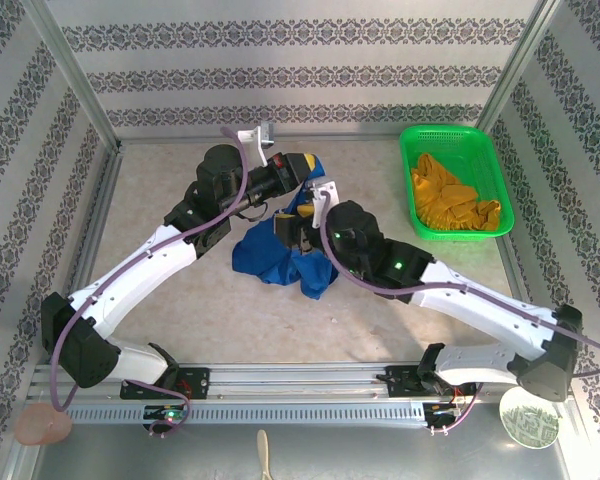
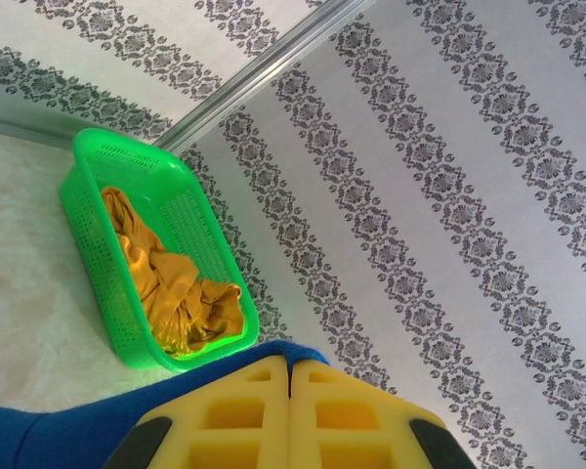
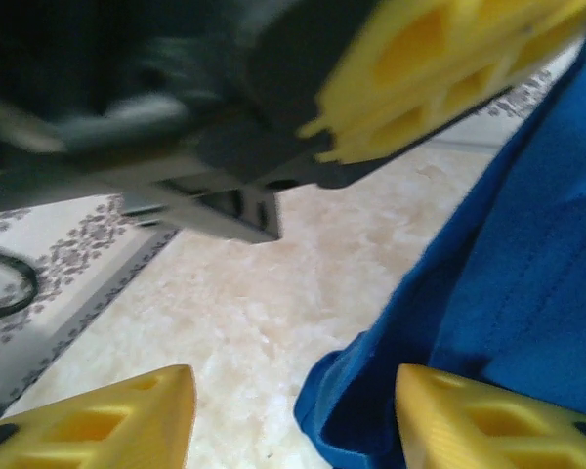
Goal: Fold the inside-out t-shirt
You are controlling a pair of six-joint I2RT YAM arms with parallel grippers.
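From above, the inside-out t-shirt (image 1: 275, 258) lies bunched at the centre of the table (image 1: 180, 300), one part raised toward 12 o'clock in the left gripper (image 1: 306, 166), the right gripper (image 1: 292, 232) high over the heap, and the green basket (image 1: 450, 133) at 2 o'clock. The left wrist view shows its fingers (image 2: 244, 410) pinched shut on blue cloth. The right wrist view shows its fingers (image 3: 127, 415) spread wide, holding nothing, with the shirt at 3 o'clock.

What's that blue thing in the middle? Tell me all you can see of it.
It is a royal-blue t-shirt, soft wrinkled cloth, bunched in a heap on the pale table. One part rises, pinched in the shut left gripper. The open right gripper straddles an edge of it.
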